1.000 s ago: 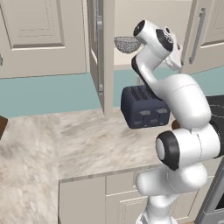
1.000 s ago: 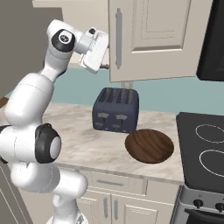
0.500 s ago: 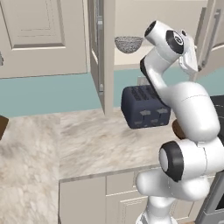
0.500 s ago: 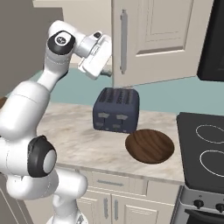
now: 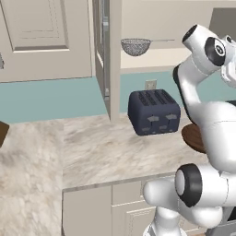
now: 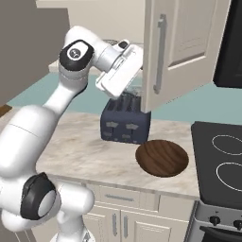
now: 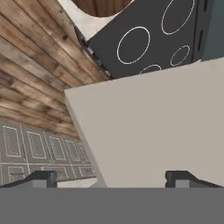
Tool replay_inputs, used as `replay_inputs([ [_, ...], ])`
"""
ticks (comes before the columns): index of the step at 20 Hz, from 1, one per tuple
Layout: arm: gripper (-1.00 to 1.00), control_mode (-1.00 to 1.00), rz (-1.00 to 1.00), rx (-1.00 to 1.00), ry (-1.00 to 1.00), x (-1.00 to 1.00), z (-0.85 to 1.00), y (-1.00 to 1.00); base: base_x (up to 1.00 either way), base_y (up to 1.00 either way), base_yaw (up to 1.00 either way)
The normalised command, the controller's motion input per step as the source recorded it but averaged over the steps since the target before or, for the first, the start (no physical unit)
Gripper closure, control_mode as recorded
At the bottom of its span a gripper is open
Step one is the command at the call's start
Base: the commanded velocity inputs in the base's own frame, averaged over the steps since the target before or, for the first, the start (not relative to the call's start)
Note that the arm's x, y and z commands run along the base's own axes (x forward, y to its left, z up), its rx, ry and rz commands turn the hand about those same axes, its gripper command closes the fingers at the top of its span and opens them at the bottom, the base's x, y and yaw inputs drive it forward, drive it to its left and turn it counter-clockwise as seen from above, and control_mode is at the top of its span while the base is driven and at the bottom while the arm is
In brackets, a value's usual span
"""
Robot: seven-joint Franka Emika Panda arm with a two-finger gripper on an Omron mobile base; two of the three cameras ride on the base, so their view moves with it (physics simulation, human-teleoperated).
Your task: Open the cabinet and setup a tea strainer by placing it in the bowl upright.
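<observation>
The tea strainer sits in the upper middle of the left base view, a small grey mesh hemisphere resting on the pale shelf inside the cabinet, its thin handle reaching right. The cabinet stands open: one door is seen edge-on just left of the strainer, and in the right base view the other door hangs swung out in the upper right of the frame, its long grey bar handle facing us.

Below the strainer, in the centre of the left base view, the dark blue toaster stands on the marbled bench. The bowl, dark brown wood, lies on the bench just right of and in front of the toaster in the right base view, close to it but not touching, and empty. Right of the bowl, at the frame's right edge, is the black stove top with its ring marks.

The arm rises on the left of the right base view, and its white hand hovers above the toaster, just left of the swung-out door. In the hand view the pincer is spread wide, its two dark tips far apart at the bottom with nothing between them, facing a flat pale panel; the stove rings and the wooden floor show beyond it.
</observation>
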Motion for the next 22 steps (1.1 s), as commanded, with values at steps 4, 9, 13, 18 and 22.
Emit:
replay_inputs([
  [4,-1.00,-1.00,-0.10,0.00,0.00,-1.00,0.00,-1.00,0.00,0.00,0.00],
  [9,-1.00,-1.00,-0.06,0.00,0.02,-0.75,0.00,-0.88,0.00,0.00,0.00],
  [13,-1.00,-1.00,0.00,0.04,0.08,-0.12,-0.03,-0.64,0.00,0.00,0.00],
  [18,-1.00,-1.00,0.00,0.05,0.02,-0.02,-0.02,-0.45,0.00,0.00,0.00],
  [22,-1.00,-1.00,0.00,0.06,0.01,-0.02,-0.02,-0.31,0.00,0.00,0.00],
])
